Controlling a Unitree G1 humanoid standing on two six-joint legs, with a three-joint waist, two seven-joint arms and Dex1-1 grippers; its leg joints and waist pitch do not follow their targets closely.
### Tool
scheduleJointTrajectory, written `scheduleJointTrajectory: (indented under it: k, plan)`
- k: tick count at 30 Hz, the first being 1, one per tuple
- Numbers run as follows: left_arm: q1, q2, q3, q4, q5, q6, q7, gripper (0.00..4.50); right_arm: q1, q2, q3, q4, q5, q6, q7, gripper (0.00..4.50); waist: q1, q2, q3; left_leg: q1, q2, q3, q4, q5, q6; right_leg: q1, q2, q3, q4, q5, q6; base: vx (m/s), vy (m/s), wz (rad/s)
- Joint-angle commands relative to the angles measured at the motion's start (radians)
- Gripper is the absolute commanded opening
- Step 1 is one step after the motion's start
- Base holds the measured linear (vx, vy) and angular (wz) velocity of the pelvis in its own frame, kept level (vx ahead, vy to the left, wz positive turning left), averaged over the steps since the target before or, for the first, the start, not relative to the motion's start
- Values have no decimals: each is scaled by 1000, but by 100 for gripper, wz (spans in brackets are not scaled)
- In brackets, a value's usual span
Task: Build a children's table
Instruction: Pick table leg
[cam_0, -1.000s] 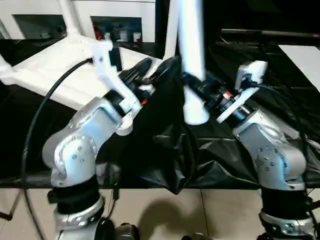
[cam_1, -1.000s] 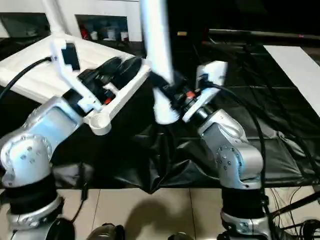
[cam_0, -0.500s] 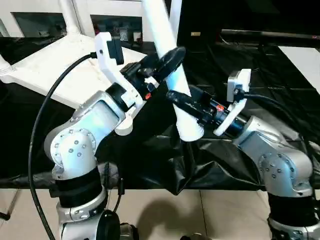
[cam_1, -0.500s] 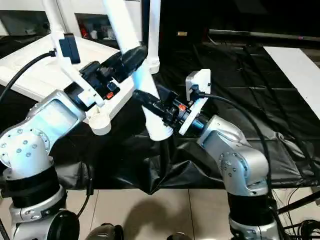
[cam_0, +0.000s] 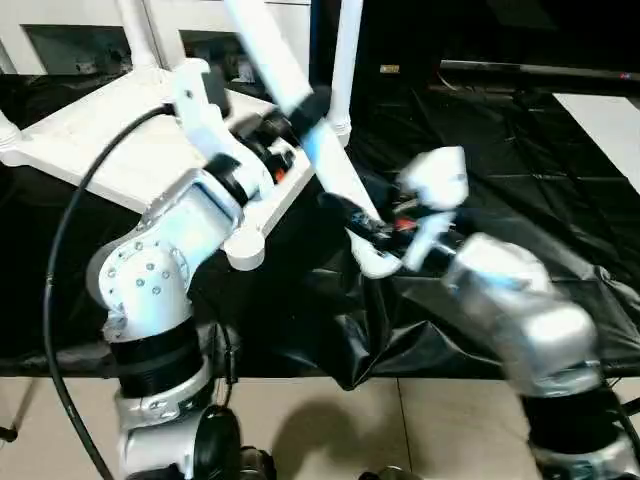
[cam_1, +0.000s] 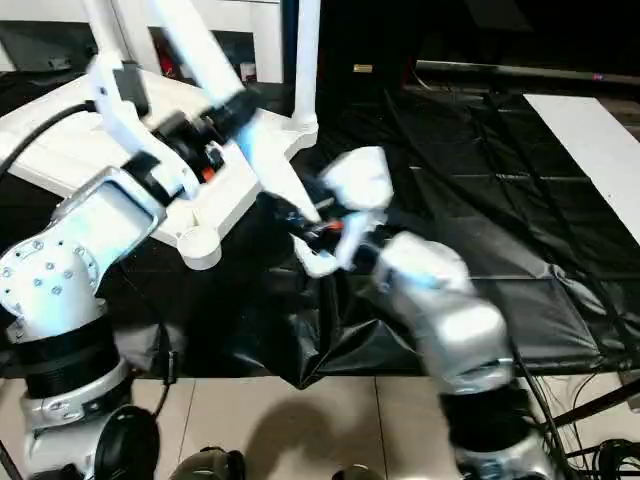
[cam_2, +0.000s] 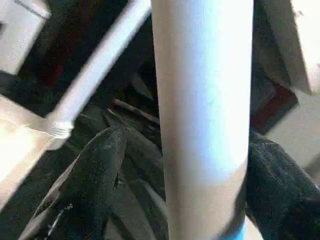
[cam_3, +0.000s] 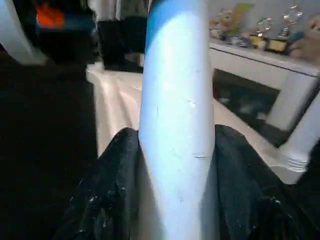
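Note:
The white tabletop (cam_0: 110, 135) lies upside down on the black cover at the left. Two legs (cam_0: 345, 60) (cam_0: 135, 35) stand upright in its far corner sockets, and the near socket (cam_0: 244, 250) is empty. A loose white leg (cam_0: 330, 170) slants from upper left down to its flared end by my right wrist. My left gripper (cam_0: 303, 108) is shut on its middle; black fingers (cam_2: 100, 170) flank the tube (cam_2: 202, 100). Lower down, my right gripper (cam_0: 355, 218) is shut on the leg (cam_3: 175, 125), close to the flared end.
A crumpled black sheet (cam_0: 480, 130) covers the work surface and hangs over its near edge. A white cabinet (cam_0: 100, 20) with shelves stands behind the tabletop. A white panel (cam_0: 610, 110) lies at the far right. Tiled floor (cam_0: 400, 420) shows below.
The held leg has tipped further, its top swinging left and its flared end dropping left towards the tabletop's near corner. My right arm has swung left with it; both grippers keep hold.

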Motion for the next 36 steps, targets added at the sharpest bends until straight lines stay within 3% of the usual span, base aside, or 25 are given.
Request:
scheduleJointTrajectory:
  k: [1,4,12,20,31,32,34,36]
  plan:
    - [-6,-4,10,11,5,-6,26,328,-12,0,14,-7,-31,-38,-27,182,1,-7,-85,33,54,-34,-70,-112,-6,43,-80,50,-78,-72,-160,0,0,0]
    - [-3,-29,12,8,-30,12,43,301,-14,2,66,-7,-99,-71,-43,182,2,-4,-84,33,54,-34,-70,-123,-8,43,-79,49,-78,-60,-165,0,0,0]
    - [-2,-51,23,12,-60,20,91,255,-25,38,79,31,-183,-130,-113,182,-3,-6,-79,35,54,-34,-73,-171,-17,40,-78,51,-84,-117,-151,0,0,0]
    - [-2,-52,32,12,-62,16,111,191,-29,44,83,46,-211,-150,-128,182,-3,-7,-81,34,54,-34,-72,-152,-9,41,-76,51,-79,-70,-142,0,0,0]
    - [1,-30,17,17,-81,13,111,184,-41,44,91,68,-249,-197,-124,182,-4,-5,-77,36,54,-34,-74,-170,-14,39,-76,52,-81,-93,-141,0,0,0]
    - [2,-19,10,18,-75,15,100,184,-42,50,89,63,-216,-189,-96,182,-5,-8,-77,36,54,-34,-74,-168,-14,39,-75,52,-80,-91,-140,0,0,0]
    - [5,3,-6,20,-64,20,78,184,-41,67,70,51,-151,-163,-62,238,-6,-7,-76,36,53,-34,-74,-174,-9,39,-76,52,-82,-101,-137,0,0,0]
    - [10,65,-40,23,-60,44,12,184,-63,87,-24,14,43,-13,25,256,-6,-4,-76,37,52,-36,-74,-181,10,39,-75,54,-79,-108,-132,0,0,0]
